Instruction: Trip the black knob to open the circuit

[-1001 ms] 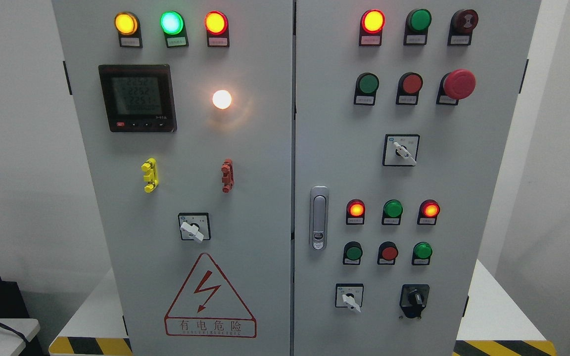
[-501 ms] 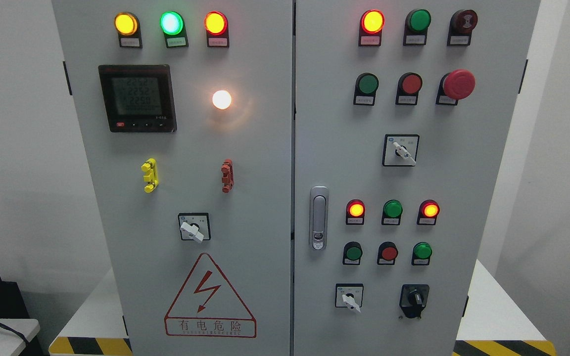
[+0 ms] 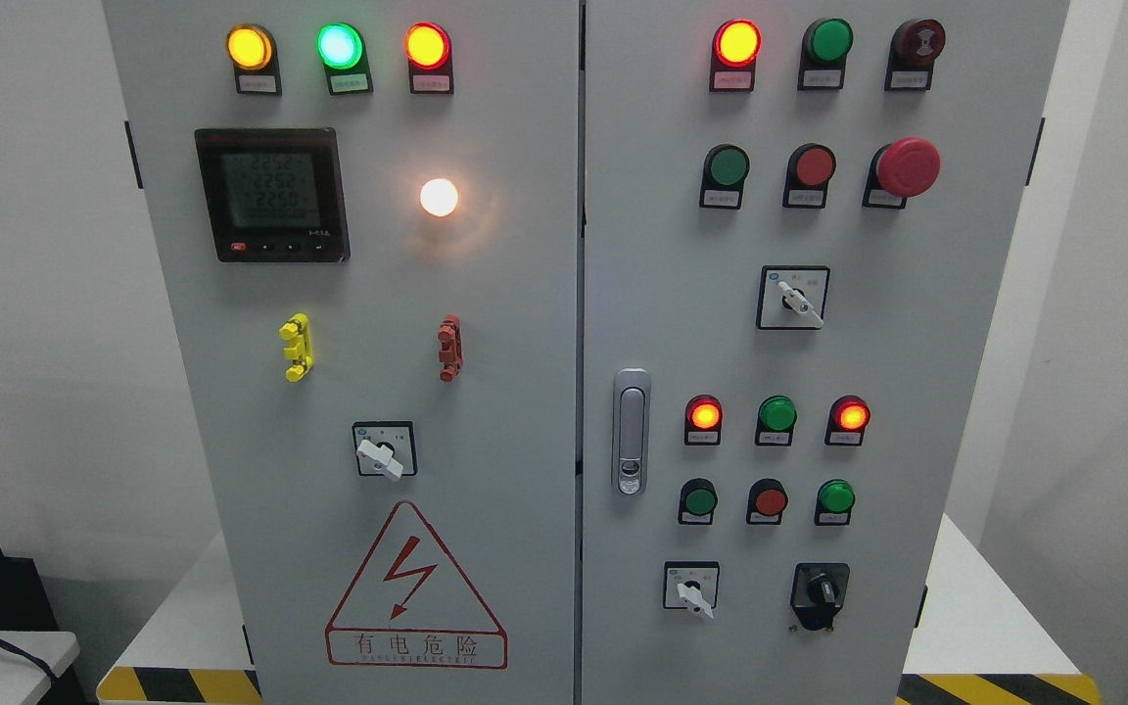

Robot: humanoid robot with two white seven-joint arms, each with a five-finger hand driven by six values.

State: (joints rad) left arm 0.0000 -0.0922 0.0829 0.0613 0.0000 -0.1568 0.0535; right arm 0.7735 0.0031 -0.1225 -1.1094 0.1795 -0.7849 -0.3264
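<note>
We see neither of our hands in the head view, so we cannot tell whether the fingers are spread, curled or holding anything, nor which hand is closer to the target. The task's thing, the small black rotary knob (image 3: 822, 590) on its black plastic housing, sits low on the right door of the grey metal control cabinet (image 3: 515, 294), near that door's bottom right corner. It lies just right of the white-handled selector switch (image 3: 691, 588) on a square light-grey plate with a black edge, and below the row of 3 round push buttons, the green one (image 3: 835, 497) almost directly above it. The knob's pointer bar appears to stand close to upright, though it is too small for us to be sure.

Because the knob lies on the right half of the picture and low down, we judge that the right arm, entering from the lower right, would have the shorter reach. The coming move calls for bringing fingers straight at the door face and pinching across the pointer bar to turn it
</note>
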